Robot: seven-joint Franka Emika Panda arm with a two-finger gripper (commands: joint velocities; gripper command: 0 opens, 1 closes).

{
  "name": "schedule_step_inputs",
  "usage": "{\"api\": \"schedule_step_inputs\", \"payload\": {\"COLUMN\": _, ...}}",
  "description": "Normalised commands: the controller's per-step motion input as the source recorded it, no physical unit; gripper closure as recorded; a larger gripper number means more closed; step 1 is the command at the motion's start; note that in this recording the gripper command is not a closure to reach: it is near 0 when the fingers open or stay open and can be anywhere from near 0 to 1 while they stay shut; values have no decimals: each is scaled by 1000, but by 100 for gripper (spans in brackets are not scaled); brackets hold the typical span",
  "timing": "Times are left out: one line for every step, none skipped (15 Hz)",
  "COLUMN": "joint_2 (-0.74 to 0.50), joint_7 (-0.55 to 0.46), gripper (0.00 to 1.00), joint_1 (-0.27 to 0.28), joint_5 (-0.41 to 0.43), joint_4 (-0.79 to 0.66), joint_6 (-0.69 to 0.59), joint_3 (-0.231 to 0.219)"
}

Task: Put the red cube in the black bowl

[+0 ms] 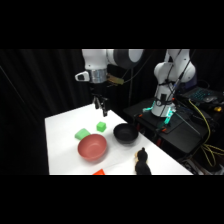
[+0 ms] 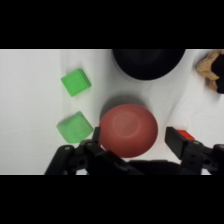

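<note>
— White arm, reaching in from the base at upper right: how is it posed?
— Its wrist points straight down and the gripper (image 1: 101, 107) hangs above the table's (image 1: 60, 145) far edge, clear of everything.
— Fingers?
— Spread apart in the wrist view, one finger (image 2: 93, 136) left and one right of the red bowl (image 2: 129, 130), nothing between them.
— Go left to right under it.
— In the side view, a green block (image 1: 81, 134) sits below and left of the gripper, and a second block (image 1: 101, 127) almost directly beneath. The red bowl lies nearer the camera than those. The black bowl (image 1: 124, 133) sits below and right of the gripper, beside the red bowl.
— And the cube?
— The red cube (image 1: 99, 172) lies well below the gripper at the table's near edge, partly cut off. A dark toy (image 1: 142, 162) stands further right.
</note>
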Motion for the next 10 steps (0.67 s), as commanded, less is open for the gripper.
{"api": "schedule_step_inputs", "payload": {"joint_2": -1, "joint_7": 1, "gripper": 0, "joint_1": -18, "joint_5": 0, "joint_4": 10, "joint_6": -16, "joint_3": 19}}
{"api": "schedule_step_inputs", "payload": {"joint_2": 30, "joint_7": -48, "gripper": 0, "joint_1": -16, "joint_5": 75, "joint_4": 67, "joint_6": -69, "joint_3": 30}}
{"api": "schedule_step_inputs", "payload": {"joint_2": 98, "joint_7": -4, "gripper": 0, "joint_1": -4, "joint_5": 139, "joint_4": 175, "joint_6": -89, "joint_3": 45}}
{"api": "schedule_step_inputs", "payload": {"joint_2": 152, "joint_7": 1, "gripper": 0, "joint_1": 10, "joint_5": 197, "joint_4": 267, "joint_6": -136, "joint_3": 62}}
{"api": "schedule_step_inputs", "payload": {"joint_2": 223, "joint_7": 120, "gripper": 0, "joint_1": 39, "joint_5": 166, "joint_4": 371, "joint_6": -154, "joint_3": 78}}
{"api": "schedule_step_inputs", "payload": {"joint_2": 281, "joint_7": 224, "gripper": 0, "joint_1": 83, "joint_5": 123, "joint_4": 464, "joint_6": -173, "joint_3": 103}}
{"api": "schedule_step_inputs", "payload": {"joint_2": 296, "joint_7": 291, "gripper": 0, "joint_1": 114, "joint_5": 61, "joint_4": 492, "joint_6": -174, "joint_3": 110}}
{"api": "schedule_step_inputs", "payload": {"joint_2": 320, "joint_7": 352, "gripper": 0, "joint_1": 150, "joint_5": 24, "joint_4": 528, "joint_6": -189, "joint_3": 120}}
{"api": "schedule_step_inputs", "payload": {"joint_2": 321, "joint_7": 381, "gripper": 0, "joint_1": 159, "joint_5": -7, "joint_4": 522, "joint_6": -172, "joint_3": 107}}
{"api": "schedule_step_inputs", "payload": {"joint_2": 338, "joint_7": 407, "gripper": 0, "joint_1": 171, "joint_5": -33, "joint_4": 529, "joint_6": -163, "joint_3": 94}}
